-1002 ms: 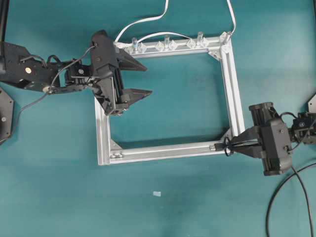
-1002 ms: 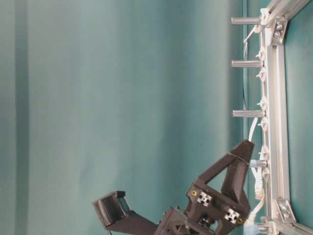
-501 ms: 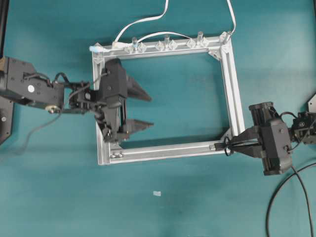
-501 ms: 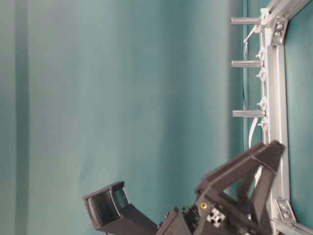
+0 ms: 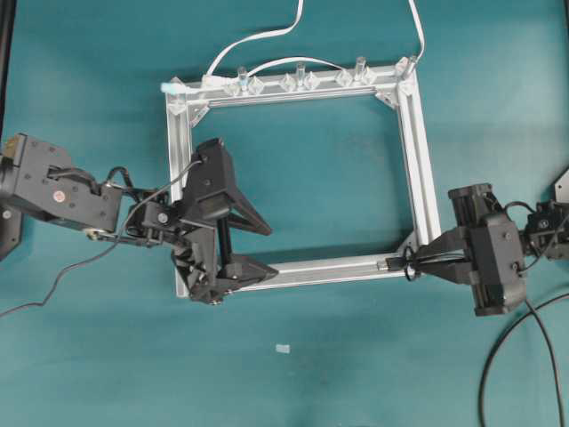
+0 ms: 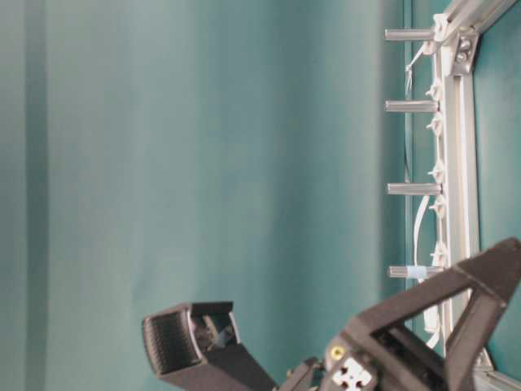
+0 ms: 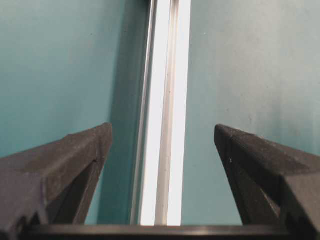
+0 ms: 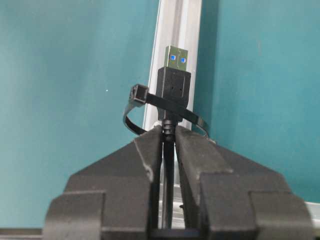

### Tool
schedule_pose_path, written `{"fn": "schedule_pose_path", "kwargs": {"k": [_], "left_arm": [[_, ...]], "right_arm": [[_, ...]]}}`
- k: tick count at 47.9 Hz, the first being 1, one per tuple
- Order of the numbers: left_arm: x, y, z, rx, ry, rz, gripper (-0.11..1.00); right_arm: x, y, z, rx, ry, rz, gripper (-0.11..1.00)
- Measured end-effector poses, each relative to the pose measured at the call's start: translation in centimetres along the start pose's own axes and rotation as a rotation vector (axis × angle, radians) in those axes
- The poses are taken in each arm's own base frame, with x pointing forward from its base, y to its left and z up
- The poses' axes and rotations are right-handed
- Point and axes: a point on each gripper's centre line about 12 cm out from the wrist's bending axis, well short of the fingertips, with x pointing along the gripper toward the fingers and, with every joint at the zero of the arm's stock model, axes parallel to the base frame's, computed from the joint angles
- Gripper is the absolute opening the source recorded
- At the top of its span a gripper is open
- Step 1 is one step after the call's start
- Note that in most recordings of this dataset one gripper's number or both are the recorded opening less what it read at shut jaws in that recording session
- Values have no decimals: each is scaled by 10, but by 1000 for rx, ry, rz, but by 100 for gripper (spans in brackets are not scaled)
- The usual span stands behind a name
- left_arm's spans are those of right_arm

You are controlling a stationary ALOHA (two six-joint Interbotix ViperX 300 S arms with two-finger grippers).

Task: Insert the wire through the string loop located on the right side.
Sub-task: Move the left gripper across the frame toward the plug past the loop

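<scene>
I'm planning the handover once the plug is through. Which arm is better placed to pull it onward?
Probably the left. Its claw is open over the frame rail the plug points along. The right claw is shut on the wire behind the loop.

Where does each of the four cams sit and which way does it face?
Overhead: above the table looking down; sees the aluminium frame, left gripper, right gripper.
Table-level: low, picture turned sideways, along the frame's peg row; open left gripper in the foreground.
Left wrist: looks past spread fingers down a frame rail.
Right wrist: looks past fingers shut on the wire, plug through the string loop.
Shared: the frame, in all four.
</scene>
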Motion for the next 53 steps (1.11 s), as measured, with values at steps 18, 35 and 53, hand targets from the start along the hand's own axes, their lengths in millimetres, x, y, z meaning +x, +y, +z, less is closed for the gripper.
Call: {"fn": "schedule_pose_path", "kwargs": {"k": [18, 35, 53], "left_arm": [[36, -5, 10, 2, 0, 0, 88], [80, -20, 37, 14, -50, -27, 88], [118, -28, 53, 55, -86, -42, 88]], "right_arm": [[0, 1, 1, -2, -3, 2, 11], [0, 1, 1, 0, -4, 1, 11], [0, -1, 3, -1, -20, -7, 11]]}}
